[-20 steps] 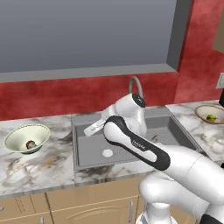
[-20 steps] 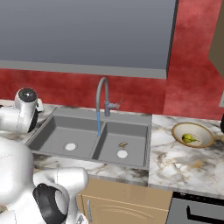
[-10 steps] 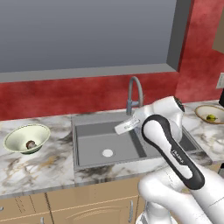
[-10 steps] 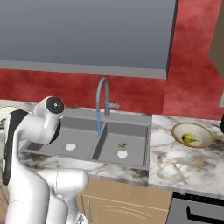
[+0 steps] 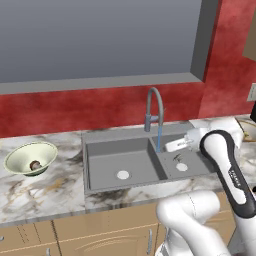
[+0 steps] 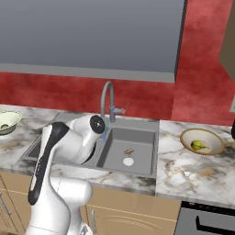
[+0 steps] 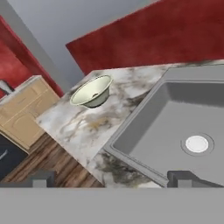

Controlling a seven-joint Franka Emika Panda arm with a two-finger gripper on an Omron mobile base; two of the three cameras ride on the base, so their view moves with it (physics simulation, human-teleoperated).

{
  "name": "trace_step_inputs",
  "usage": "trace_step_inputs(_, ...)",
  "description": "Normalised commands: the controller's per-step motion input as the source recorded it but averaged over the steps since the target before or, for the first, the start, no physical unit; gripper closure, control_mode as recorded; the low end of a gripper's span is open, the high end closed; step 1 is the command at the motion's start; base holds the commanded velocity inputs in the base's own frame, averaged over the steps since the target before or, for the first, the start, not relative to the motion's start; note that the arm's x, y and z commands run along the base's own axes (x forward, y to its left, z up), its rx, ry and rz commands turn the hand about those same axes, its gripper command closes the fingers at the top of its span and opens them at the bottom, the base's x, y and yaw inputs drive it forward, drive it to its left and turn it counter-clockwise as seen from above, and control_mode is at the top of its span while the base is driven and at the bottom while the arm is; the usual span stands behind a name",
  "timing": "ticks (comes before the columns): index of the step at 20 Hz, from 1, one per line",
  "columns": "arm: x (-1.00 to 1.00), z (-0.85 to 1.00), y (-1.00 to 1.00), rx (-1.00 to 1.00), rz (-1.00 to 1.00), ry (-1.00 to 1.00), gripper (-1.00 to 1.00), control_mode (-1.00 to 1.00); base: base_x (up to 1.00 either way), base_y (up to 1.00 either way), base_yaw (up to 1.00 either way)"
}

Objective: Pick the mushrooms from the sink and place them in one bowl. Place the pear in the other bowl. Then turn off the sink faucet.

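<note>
Gripper (image 7: 111, 178) jaws spread wide, nothing between them, hanging over the middle of the sink (image 5: 120, 157). No readable labels or writing; the marking on the forearm is too small to make out. Green-white bowl (image 5: 31, 157) at 9 o'clock of the sink, one mushroom (image 5: 35, 164) inside. Second mushroom (image 6: 129, 151) in the right basin by the drain. Pear (image 6: 198, 146) in the tan-rimmed bowl (image 6: 202, 141) at 3 o'clock. Faucet (image 5: 154, 110) at 12 o'clock, water running.

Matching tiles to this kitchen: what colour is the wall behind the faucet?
Mottled deep red wall, clearest in the left base view.
</note>
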Motion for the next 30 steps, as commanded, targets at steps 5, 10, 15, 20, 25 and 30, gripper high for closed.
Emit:
trace_step_inputs(5,0.00,-0.01,-0.92,0.06,-0.01,0.23,-1.00,-1.00,0.00,0.00,0.00)
trace_step_inputs(10,0.05,-0.13,-0.91,-0.03,-0.05,0.25,-1.00,-1.00,0.00,0.00,0.00)
trace_step_inputs(15,0.18,-0.08,-0.76,-0.13,-0.07,0.22,-1.00,-1.00,0.00,0.00,0.00)
trace_step_inputs(20,0.29,-0.10,-0.48,-0.19,-0.04,0.15,-1.00,-1.00,0.00,0.00,0.00)
trace_step_inputs(25,0.29,-0.26,-0.18,-0.21,0.00,0.03,-1.00,-1.00,0.00,0.00,0.00)
trace_step_inputs(30,0.37,-0.36,-0.01,-0.15,0.00,0.01,-1.00,-1.00,0.00,0.00,0.00)
